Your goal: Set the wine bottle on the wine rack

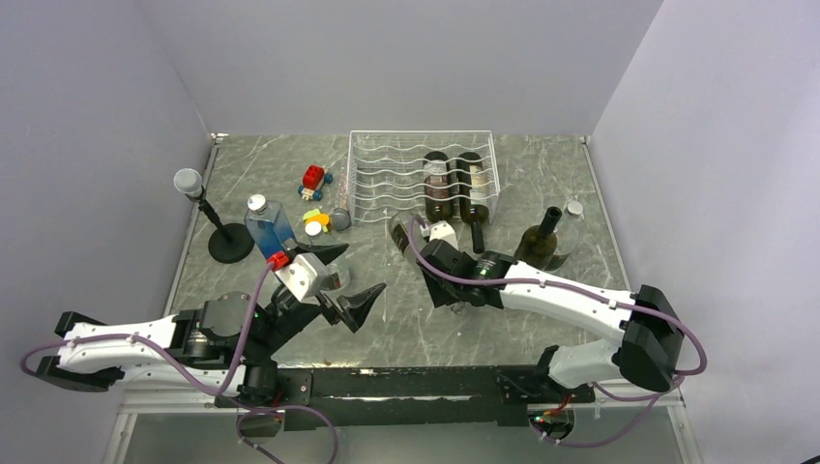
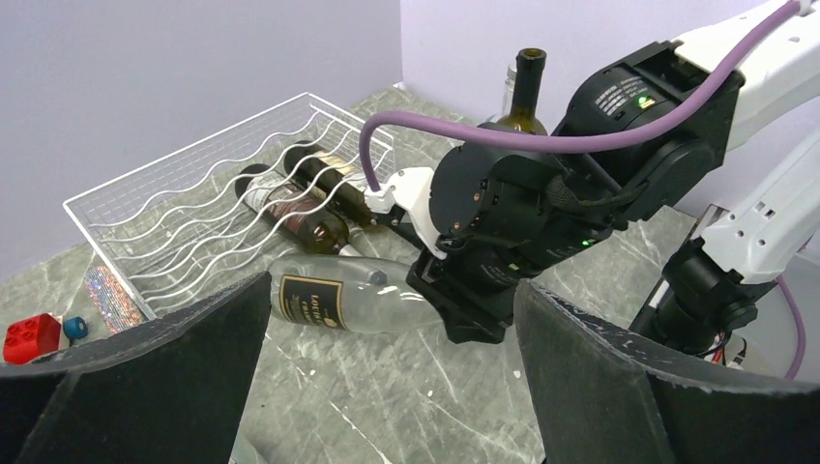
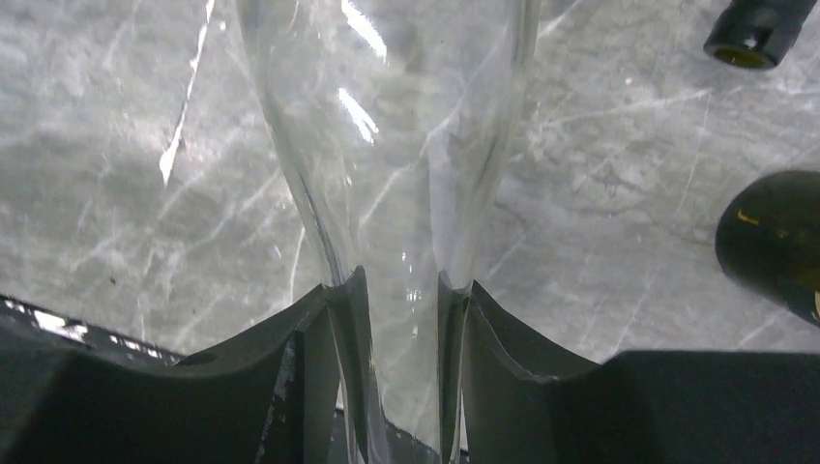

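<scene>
Right wrist view shows the right gripper (image 3: 401, 300) clamped on the narrow neck of the wine bottle (image 3: 387, 116), a clear glass one. Its two dark fingers (image 3: 329, 348) press against either side of the glass in the lower middle of the frame. In the left wrist view that bottle lies on its side at frame centre, just in front of the wine rack (image 2: 174, 208) and outside its wires; whether it rests on the marble table (image 2: 387, 406) cannot be told. In the top view, two dark bottles (image 1: 437, 188) lie in the rack's right-hand grooves, and a dark green bottle (image 1: 541, 240) stands upright further right. The left gripper (image 1: 346, 277) hangs released, jaws spread wide, lower left of centre.
</scene>
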